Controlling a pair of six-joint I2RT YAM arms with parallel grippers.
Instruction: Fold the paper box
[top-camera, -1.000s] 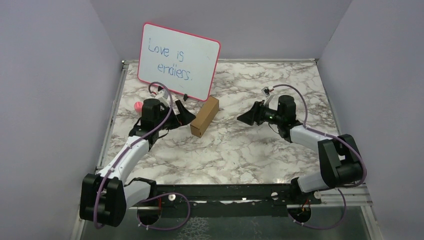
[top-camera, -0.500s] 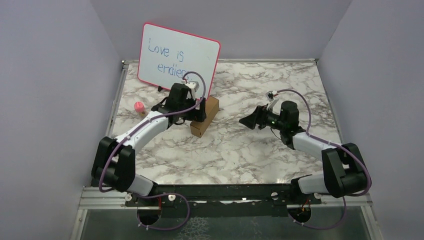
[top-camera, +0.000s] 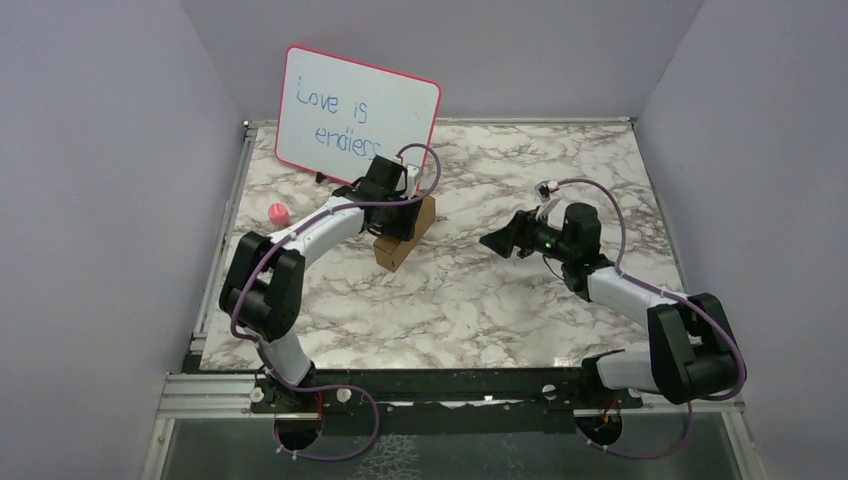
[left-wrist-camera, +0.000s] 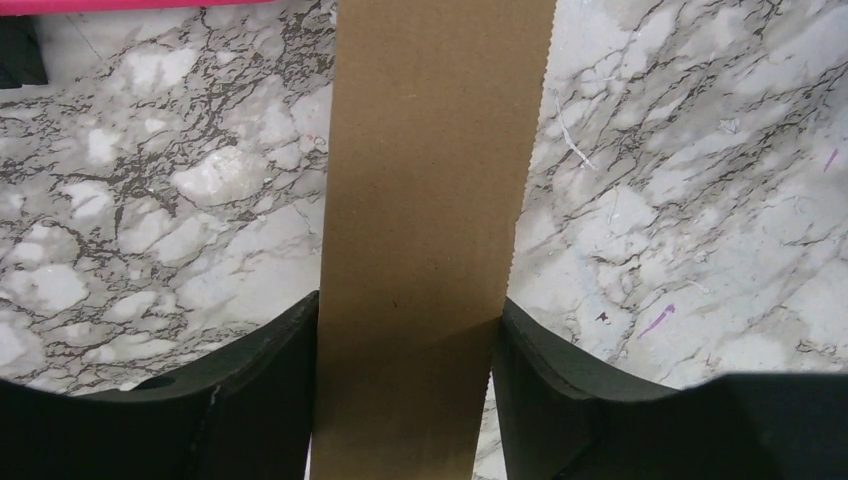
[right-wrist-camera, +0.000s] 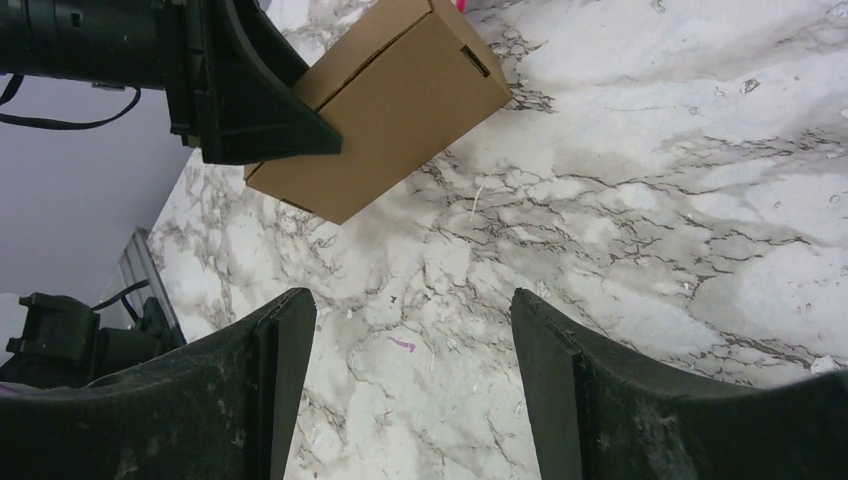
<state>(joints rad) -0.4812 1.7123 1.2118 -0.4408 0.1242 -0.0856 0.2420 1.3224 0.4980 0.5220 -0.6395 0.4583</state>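
Box (top-camera: 396, 250) at ten o'clock from table (top-camera: 500, 300) centre, pinched across its sides by left claw (left-wrist-camera: 408, 318); right claw (right-wrist-camera: 408, 305) at three o'clock, released, empty. Risk: crushed walls from harder squeeze, or slip.

Paper box (top-camera: 393, 252): plain brown, unmarked. Table (top-camera: 470, 290): white marble, grey-brown veining. Whiteboard (top-camera: 350, 110): white face, pink frame, blue handwriting. Walls (top-camera: 100, 150): pale lilac. Arms (top-camera: 620, 288): white links, black joints. Small object (top-camera: 277, 212): pink.
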